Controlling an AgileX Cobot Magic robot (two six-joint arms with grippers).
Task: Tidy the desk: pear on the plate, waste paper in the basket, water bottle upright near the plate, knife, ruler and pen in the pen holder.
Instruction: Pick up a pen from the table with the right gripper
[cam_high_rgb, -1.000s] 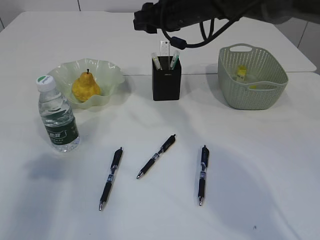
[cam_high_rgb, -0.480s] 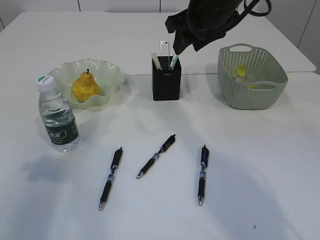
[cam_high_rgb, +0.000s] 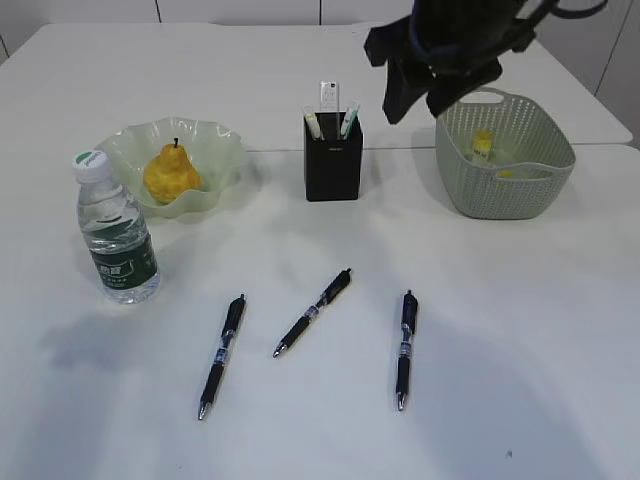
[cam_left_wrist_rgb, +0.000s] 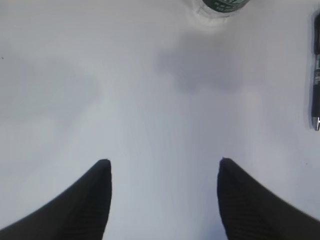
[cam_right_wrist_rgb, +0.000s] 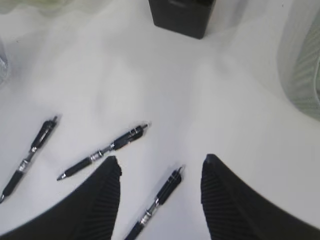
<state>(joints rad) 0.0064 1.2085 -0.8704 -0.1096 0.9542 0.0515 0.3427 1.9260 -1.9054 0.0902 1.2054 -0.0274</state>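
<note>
The right arm's claw (cam_right_wrist_rgb: 160, 167), jaws apart and empty, has swung from above the matte black square pen holder (cam_high_rgb: 333, 157) toward the sage green perforated basket (cam_high_rgb: 505, 155). Three black click pens (cam_high_rgb: 313, 313) lie in front of the holder on the white bench (cam_high_rgb: 520, 340), probably next; the left claw (cam_left_wrist_rgb: 162, 167) hangs wide over bare bench.

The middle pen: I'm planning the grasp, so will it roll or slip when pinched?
The middle pen looks round and lies flat on the smooth desk, so a nudge would probably roll it. Its dark grip section seems rubbery, likely less slippery there. It is thin, so probably light and stiff.
</note>
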